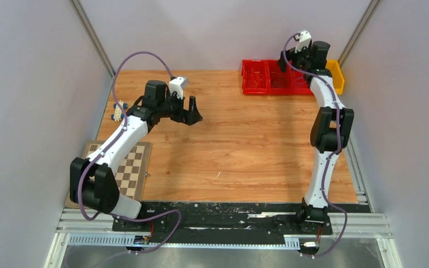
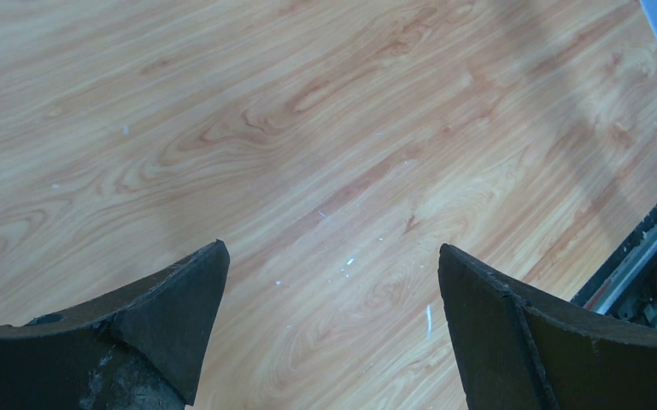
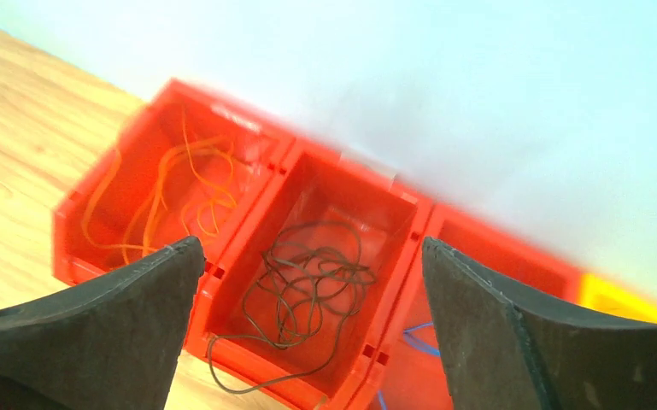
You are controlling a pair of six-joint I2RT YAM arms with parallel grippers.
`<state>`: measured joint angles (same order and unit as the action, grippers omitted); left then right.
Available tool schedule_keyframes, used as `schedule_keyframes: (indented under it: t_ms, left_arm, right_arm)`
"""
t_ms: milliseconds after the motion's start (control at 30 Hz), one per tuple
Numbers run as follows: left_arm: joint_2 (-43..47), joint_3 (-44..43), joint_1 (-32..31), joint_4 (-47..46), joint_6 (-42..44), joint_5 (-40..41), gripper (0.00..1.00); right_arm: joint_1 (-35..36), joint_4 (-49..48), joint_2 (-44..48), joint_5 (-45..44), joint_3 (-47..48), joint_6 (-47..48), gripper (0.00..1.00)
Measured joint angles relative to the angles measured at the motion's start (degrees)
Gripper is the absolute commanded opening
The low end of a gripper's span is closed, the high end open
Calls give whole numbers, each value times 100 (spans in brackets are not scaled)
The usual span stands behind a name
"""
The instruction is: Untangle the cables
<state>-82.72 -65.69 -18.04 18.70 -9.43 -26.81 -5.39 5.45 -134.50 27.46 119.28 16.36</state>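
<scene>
Three red bins (image 3: 258, 203) hold cables (image 3: 316, 278); blue strands (image 3: 417, 340) partly hidden by right tool (image 3: 312, 248).

The left arm (image 1: 124, 137) and right arm (image 1: 326, 120) are white shells with black joint housings, each with a purple hose (image 1: 145, 54) running up from the black base plate (image 1: 223, 223). Farthest from that plate, white camera blocks (image 1: 178, 86) sit behind the left gripper (image 2: 333, 248) and right gripper (image 3: 307, 243). Both grippers have broad, matte black fingers (image 2: 171, 316), scuffed at the edges.

A robot lab's test cell — bare grey walls (image 1: 33, 67), aluminium rails (image 1: 362, 226), two arms (image 1: 124, 137) bolted at the near edge — a checkerboard (image 1: 129, 170) on the wooden table (image 1: 245, 151).
</scene>
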Motion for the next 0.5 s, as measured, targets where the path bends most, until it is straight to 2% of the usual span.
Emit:
schedule_keyframes:
  t_ms: [267, 400, 500]
  left_arm:
    - [-210, -1443, 372, 1342, 422, 341, 100]
    - [-498, -2376, 448, 2192, 970, 809, 100]
    - [-507, -2592, 496, 2638, 1351, 1152, 100]
  right_arm:
    - [-4, 170, 1845, 42, -503, 76, 100]
    - [-35, 385, 3021, 162, -1325, 17, 100]
    - [-74, 708, 3908, 249, -2157, -79, 100]
